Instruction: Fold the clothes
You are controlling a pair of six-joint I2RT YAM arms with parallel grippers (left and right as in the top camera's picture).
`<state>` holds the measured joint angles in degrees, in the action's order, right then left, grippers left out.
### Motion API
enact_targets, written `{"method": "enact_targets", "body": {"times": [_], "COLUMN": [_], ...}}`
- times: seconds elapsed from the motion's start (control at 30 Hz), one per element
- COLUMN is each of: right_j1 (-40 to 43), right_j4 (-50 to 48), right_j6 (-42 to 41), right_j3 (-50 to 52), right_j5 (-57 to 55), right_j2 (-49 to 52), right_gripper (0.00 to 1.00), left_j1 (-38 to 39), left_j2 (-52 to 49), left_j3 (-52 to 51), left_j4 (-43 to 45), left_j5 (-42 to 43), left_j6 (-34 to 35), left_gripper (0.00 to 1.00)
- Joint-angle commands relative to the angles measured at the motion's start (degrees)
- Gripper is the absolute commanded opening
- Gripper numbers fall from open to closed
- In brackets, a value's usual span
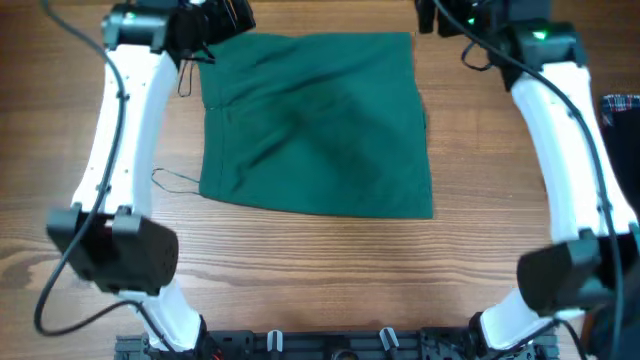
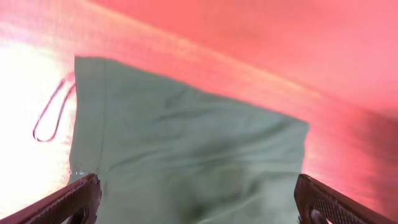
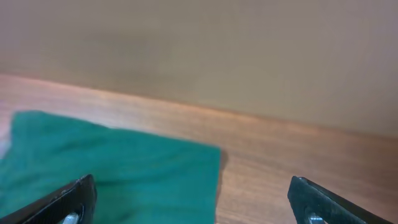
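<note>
The dark green garment [image 1: 318, 125] lies folded into a rough rectangle in the middle of the wooden table, with thin cord loops [image 1: 172, 181] sticking out at its left edge. My left gripper [image 1: 215, 20] is open over the garment's far left corner; in the left wrist view its fingers [image 2: 199, 202] straddle the cloth [image 2: 186, 155], with a cord loop [image 2: 53, 112] at left. My right gripper [image 1: 440, 15] is open at the far right corner; its fingers [image 3: 193, 202] hang over the garment's edge [image 3: 124, 174].
A blue-red plaid cloth [image 1: 622, 108] peeks in at the right edge of the table. Both white arms run along the left and right sides of the garment. Bare wood shows in front of the garment [image 1: 330, 270].
</note>
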<state>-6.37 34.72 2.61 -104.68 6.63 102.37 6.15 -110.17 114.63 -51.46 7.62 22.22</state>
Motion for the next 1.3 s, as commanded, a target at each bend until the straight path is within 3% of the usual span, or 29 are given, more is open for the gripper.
{"method": "enact_targets", "body": {"times": [0.0,1.03,1.27], "right_j1": [0.24,0.24,0.24], "right_j4": [0.48,0.76,0.74], "right_j6": [-1.27,-1.25,-1.29], "right_j3": [-0.39,0.17,0.17], "right_j5": [0.85,0.85,0.9], "right_j2": [-0.37,-0.33,-0.31], "right_gripper": [1.0,1.0,1.0], "left_j1": [-0.26,-0.26,-0.31], "left_j2": [-0.26,-0.28,-0.31], "left_j3": [0.28,0.28,0.31], "left_j4": [-0.28,-0.28,4.76], "left_j5": [0.87,0.87,-0.66], "left_j6": [-0.09,-0.09,-0.11], "left_gripper": [1.0,1.0,1.0]}}
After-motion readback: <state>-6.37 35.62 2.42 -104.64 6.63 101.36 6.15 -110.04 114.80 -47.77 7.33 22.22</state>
